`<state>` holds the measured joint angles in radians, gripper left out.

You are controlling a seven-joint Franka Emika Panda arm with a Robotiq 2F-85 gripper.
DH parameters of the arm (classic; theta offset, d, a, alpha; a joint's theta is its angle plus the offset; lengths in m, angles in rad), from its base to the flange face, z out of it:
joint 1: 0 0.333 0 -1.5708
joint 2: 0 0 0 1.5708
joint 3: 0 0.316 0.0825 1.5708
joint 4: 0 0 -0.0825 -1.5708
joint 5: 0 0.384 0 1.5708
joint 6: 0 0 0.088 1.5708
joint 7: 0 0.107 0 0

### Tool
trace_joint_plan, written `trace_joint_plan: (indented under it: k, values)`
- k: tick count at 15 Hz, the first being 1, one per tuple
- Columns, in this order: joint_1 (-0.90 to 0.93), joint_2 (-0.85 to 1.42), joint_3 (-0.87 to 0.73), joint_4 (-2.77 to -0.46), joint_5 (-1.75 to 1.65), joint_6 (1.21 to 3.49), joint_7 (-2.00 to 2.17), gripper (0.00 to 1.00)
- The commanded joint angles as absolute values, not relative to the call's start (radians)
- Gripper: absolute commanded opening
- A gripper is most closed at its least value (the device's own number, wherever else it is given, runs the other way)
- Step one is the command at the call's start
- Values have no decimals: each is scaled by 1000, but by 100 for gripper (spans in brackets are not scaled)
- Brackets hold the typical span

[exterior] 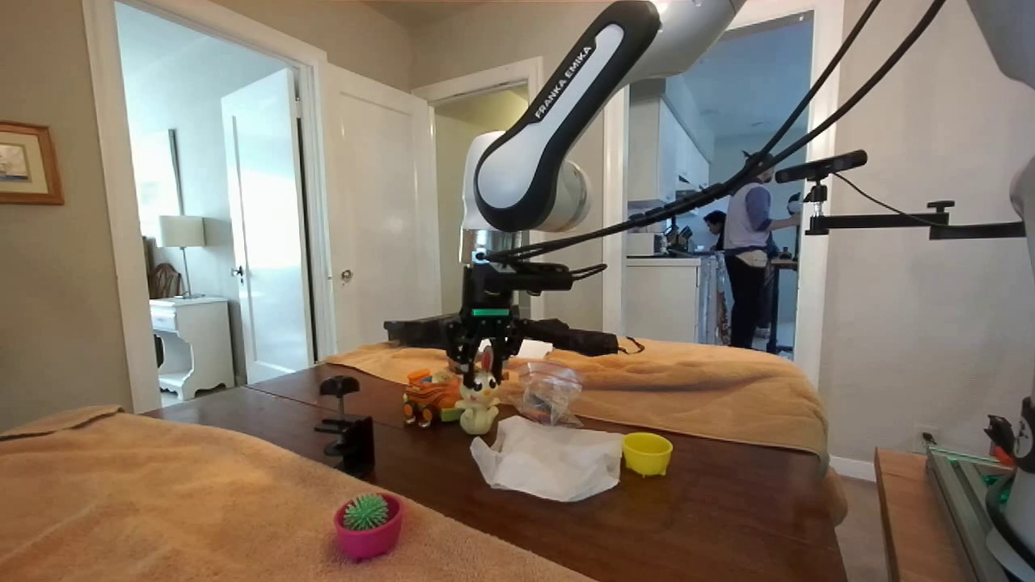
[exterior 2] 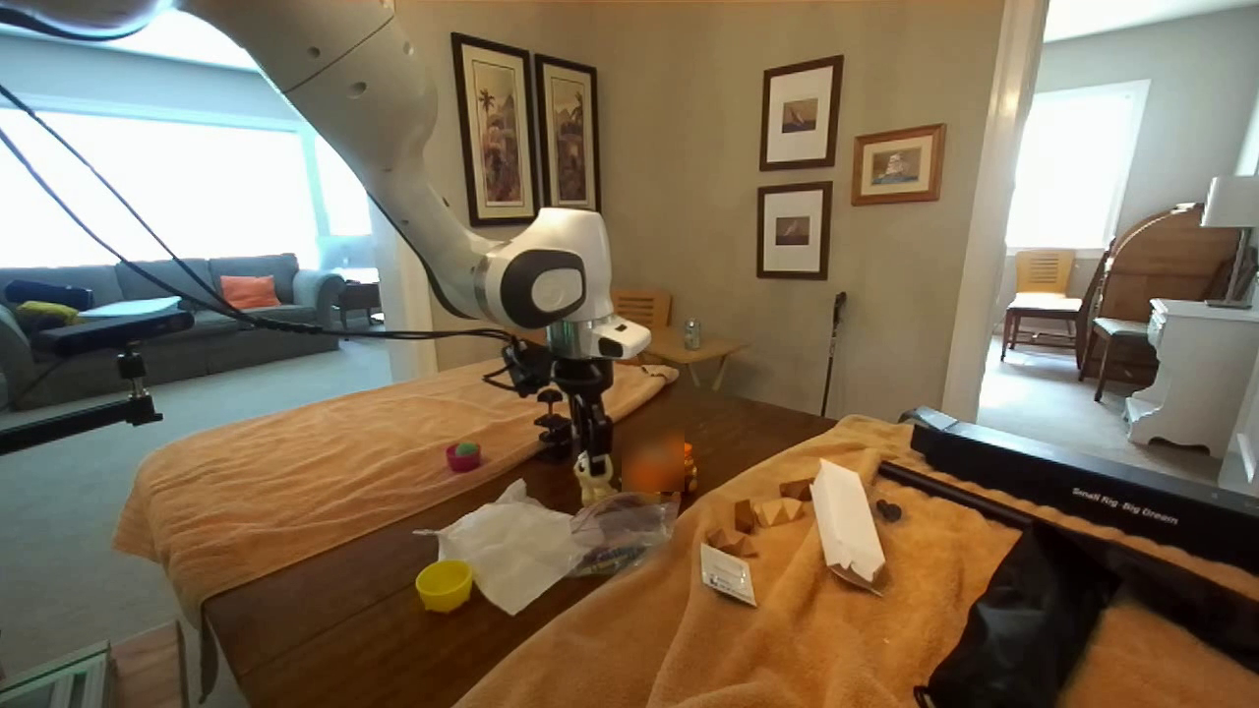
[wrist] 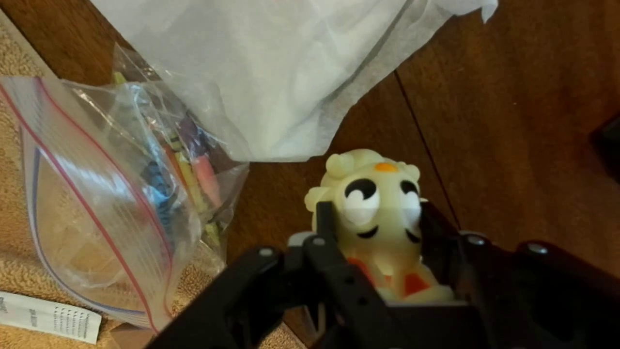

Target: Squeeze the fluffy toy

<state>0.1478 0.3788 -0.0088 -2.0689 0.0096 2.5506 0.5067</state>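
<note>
We find a pale yellow toy animal (wrist: 380, 228) with large black-and-white eyes upright on a dark brown wooden table (exterior: 711, 517), its head clasped between both fingers of the black gripper (exterior: 483, 376). Near it lie a crumpled white sheet (exterior: 558, 461) and a clear plastic zip bag (wrist: 116, 189); farther off stands a round yellow cup (exterior: 647, 457).

“FRANKA EMIKA” is written on the arm (exterior: 562, 109), upper middle of the frame; “Small Rig-Big Dream” on a long black object (exterior 2: 1082, 489), right of the frame
</note>
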Motion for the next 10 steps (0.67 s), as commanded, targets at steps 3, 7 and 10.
trace_joint_plan:
  k: [3,7,10]
  values:
    - [147,384,-9,-2070,22,2560,468,17]
    - [148,384,-9,-2072,23,2558,465,16]
    - [140,373,6,-2081,47,2542,448,16]
